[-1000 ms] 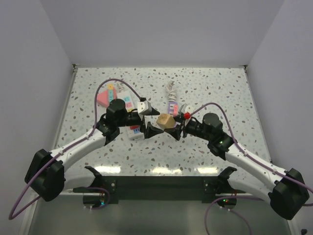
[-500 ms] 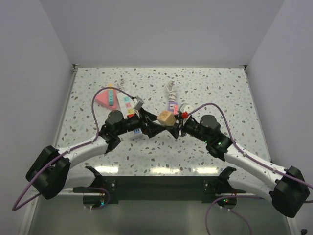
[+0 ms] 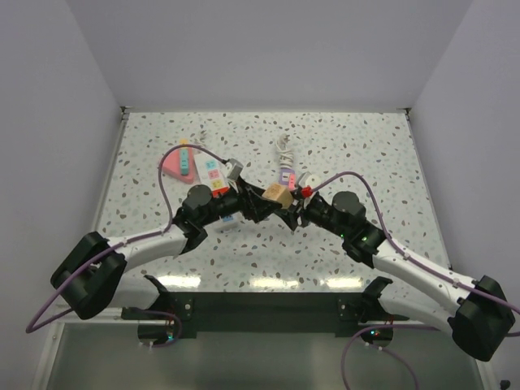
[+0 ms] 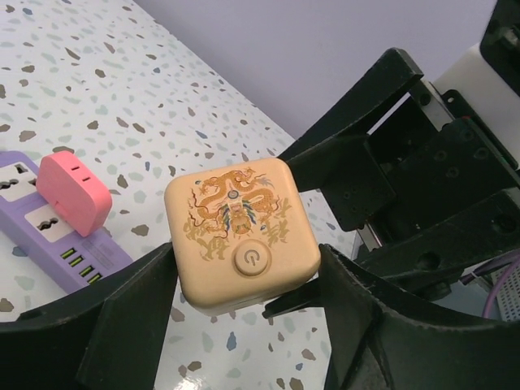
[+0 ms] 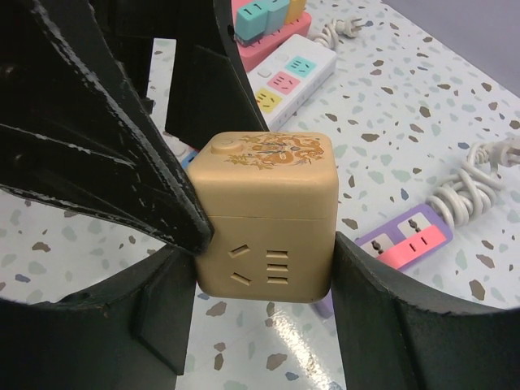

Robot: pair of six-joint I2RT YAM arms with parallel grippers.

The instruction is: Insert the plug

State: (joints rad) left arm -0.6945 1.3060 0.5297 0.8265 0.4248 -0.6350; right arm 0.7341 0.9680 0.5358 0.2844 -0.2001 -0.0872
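A cube socket [image 3: 277,194] sat above the table [image 3: 366,146], the left gripper [image 4: 248,272] at its left and the right gripper [image 5: 264,244] at its right. Just behind it lay a short power strip [image 3: 285,174], a coiled cable [image 3: 283,147] farther behind, and a long power strip [image 3: 210,169] behind-left.

cube socket [image 4: 241,241]: tan, printed with gold dragon
power strip [image 4: 49,236]: purple, green ports
adapter [image 4: 73,191]: pink
table [image 4: 122,89]: white, speckled grey-brown
second strip [image 5: 294,77]: white, 3 sockets marked teal, pink, yellow
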